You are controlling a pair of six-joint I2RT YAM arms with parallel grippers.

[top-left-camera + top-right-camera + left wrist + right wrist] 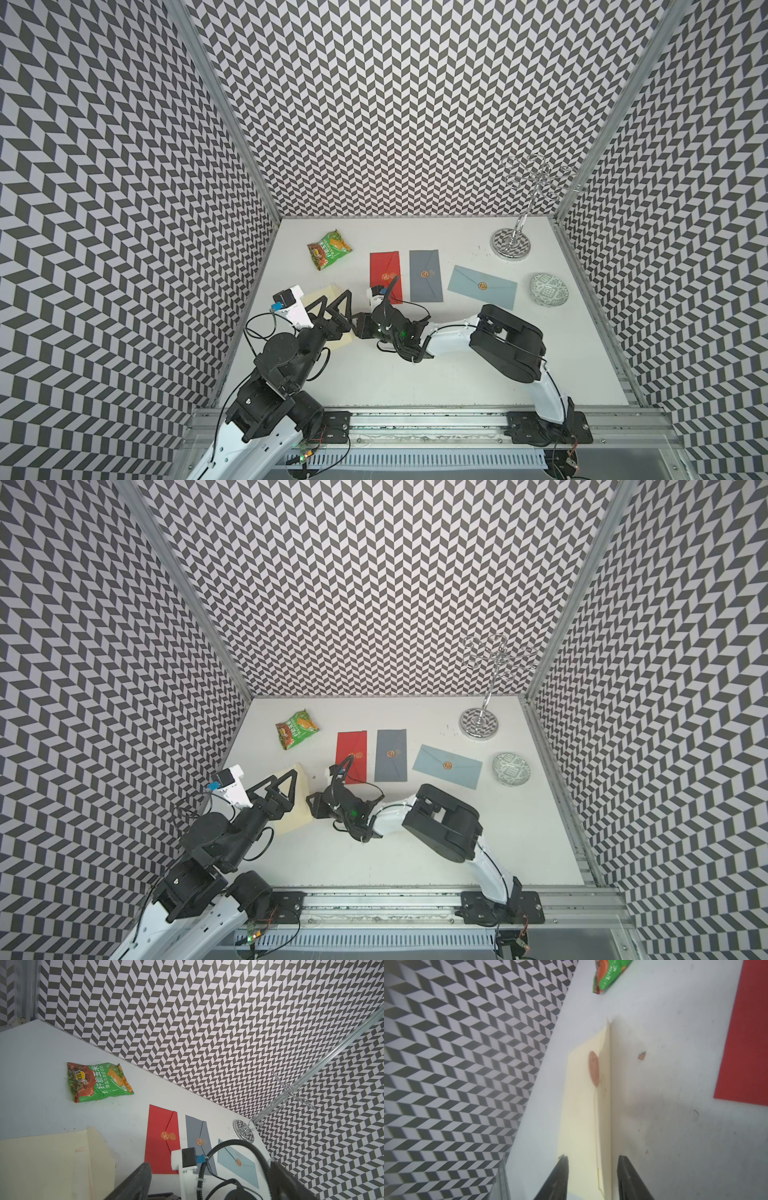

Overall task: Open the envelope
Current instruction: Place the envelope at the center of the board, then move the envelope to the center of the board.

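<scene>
**Colleague:** Where is the envelope you must open?

**Me:** The cream envelope (293,818) lies on the worktop (457,365), on my left side. It is nearer to me than the snack bag (329,249). Both my arms meet over it.

**Colleague:** Is it open?

**Me:** Its flap (606,1105) stands up from the body, almost upright. A pink round sticker (593,1068) sits on the body, just beside the flap.

**Colleague:** And your pincers?

**Me:** My right pincer (591,1159) is partly spread, and the flap passes between its two fingers (629,1178). In the right wrist view I see a gap on each side of the flap, so this pincer holds nothing. My left pincer (334,300) is spread wide above the cream envelope. It does not touch the paper.

**Colleague:** What else is on the worktop?

**Me:** On the right of the cream envelope lie a red envelope (384,270), a grey envelope (424,274) and a light blue envelope (482,286) in a row. All three have the flap down. Further right are a patterned bowl (548,289) and a shiny metal stand (510,245), well apart from the cream envelope.
</scene>
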